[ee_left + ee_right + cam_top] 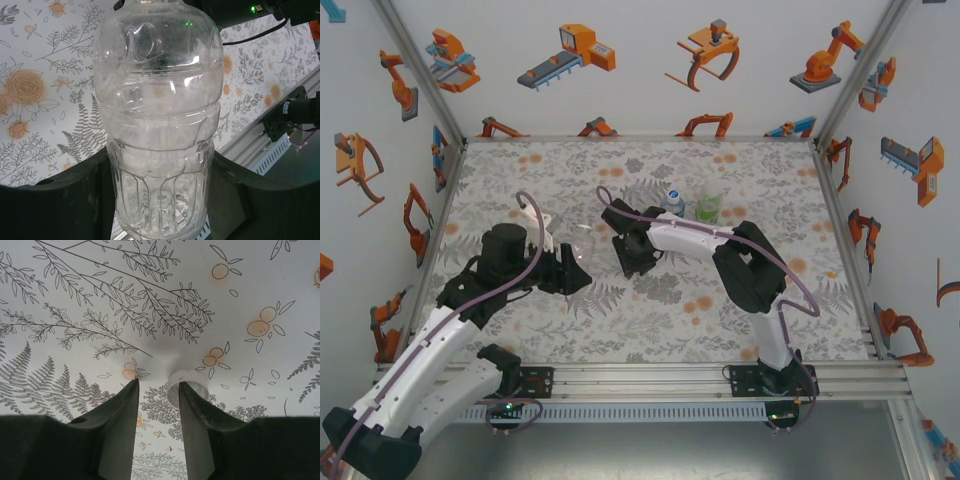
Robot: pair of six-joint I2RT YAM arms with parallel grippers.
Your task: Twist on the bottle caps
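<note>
Left hand (160, 175) is clenched round the plain clear bottle (160, 100), gripping its ribbed lower body near mid-counter. Right hand (156, 385) sits low over the counter (150, 300), fingers a little apart with nothing between them. A white bottle cap (192, 380) lies right at one fingertip, partly tucked behind it, so I'd call this the cap pick-up. Next it needs those fingers centred on the cap, a close, then a carry to the bottle's mouth. That mouth is cut off at the top of the left wrist view. The blue-label bottle (674, 203) and green bottle (710, 205) stand at the back, too small to tell if capped.
</note>
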